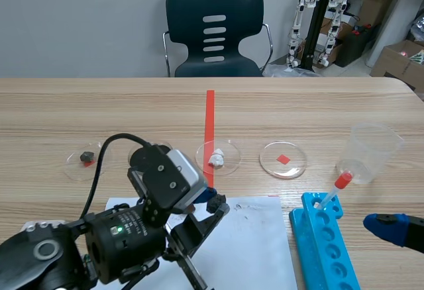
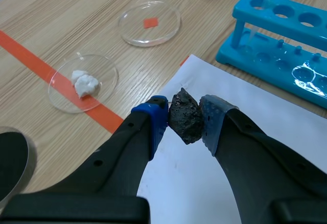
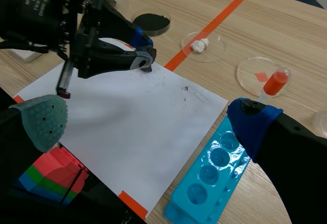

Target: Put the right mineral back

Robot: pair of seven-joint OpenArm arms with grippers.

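My left gripper (image 2: 185,120) is shut on a dark, rough mineral (image 2: 186,115), held just above the far edge of the white paper (image 2: 240,157). In the scene view this gripper (image 1: 216,206) hangs in front of a petri dish with a white mineral (image 1: 216,158). To that dish's right sits a dish (image 1: 283,159) holding only a red square. A far-left dish (image 1: 85,157) contains a small dark mineral. My right gripper (image 3: 148,124) stands open to the right of the tube rack with nothing between its fingers; it shows at the lower right of the scene view (image 1: 391,228).
A blue tube rack (image 1: 324,245) lies right of the paper, with a red-capped tube (image 1: 335,190) at its far end. A clear plastic cup (image 1: 371,151) stands behind it. A dish with a black disc (image 3: 152,23) sits beside the white-mineral dish (image 3: 203,45). Coloured blocks (image 3: 48,175) lie past the near edge of the paper.
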